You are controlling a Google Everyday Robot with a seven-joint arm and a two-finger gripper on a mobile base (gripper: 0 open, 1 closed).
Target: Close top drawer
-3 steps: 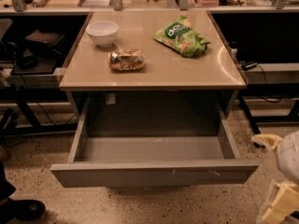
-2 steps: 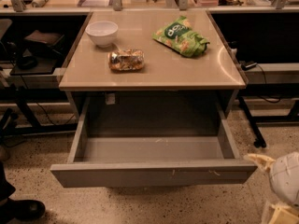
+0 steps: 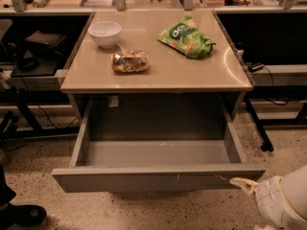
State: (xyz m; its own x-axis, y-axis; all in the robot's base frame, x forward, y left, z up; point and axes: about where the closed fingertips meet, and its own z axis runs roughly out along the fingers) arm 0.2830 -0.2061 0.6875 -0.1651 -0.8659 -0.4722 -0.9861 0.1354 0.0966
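Over the last second my tool (image 3: 243, 184) has crept leftward along the lower right of the frame. Its tan tip now sits just beside the right end of the drawer (image 3: 144, 178) front, near the white scuffs. It may already be touching the panel, though from this angle I can't be sure. The tool is apart.

The drawer itself has not budged. It is pulled fully out below the tabletop (image 3: 192, 73), filling the lower middle of the frame, with its inside bare. So I judge the closing push has not yet begun; this was only the approach. A push at the corner could skew the drawer, so I'd want contact nearer the middle.
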